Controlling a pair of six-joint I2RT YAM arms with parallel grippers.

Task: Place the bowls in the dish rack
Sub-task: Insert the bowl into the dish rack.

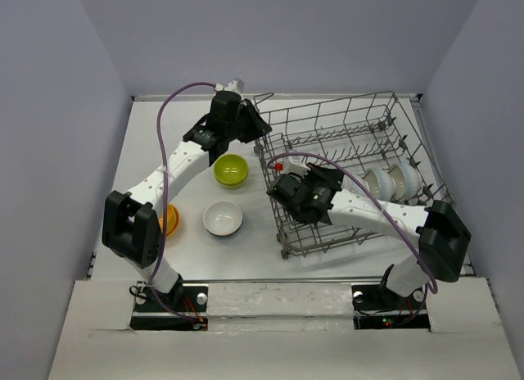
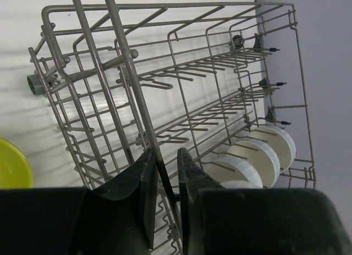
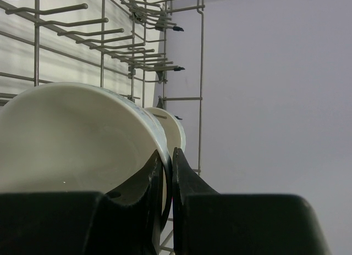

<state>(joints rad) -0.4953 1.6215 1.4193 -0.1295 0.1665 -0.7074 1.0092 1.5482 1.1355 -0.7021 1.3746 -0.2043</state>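
Grips the rack (image 1: 344, 138) with the left gripper (image 2: 165, 197): clenched on the top rail of the end wall, pinched between both fingers (image 2: 144, 194). Shows, beyond those jaws and to their right, racked bowls (image 2: 264, 156), white, on edge in a row among the tines at the far end. Grasps the held bowl (image 3: 71, 139) with the right gripper (image 3: 168, 178): nearly closed on its white rim. Shows a second bowl (image 3: 173, 128), white, on edge just past these jaws. Leaves outside the rack a lime bowl (image 1: 231, 169), just left of the left jaws; farther back from them, toward the bases, a loose white bowl (image 1: 223, 218) and an orange bowl (image 1: 170, 220), half hidden behind the left arm (image 1: 176, 169).
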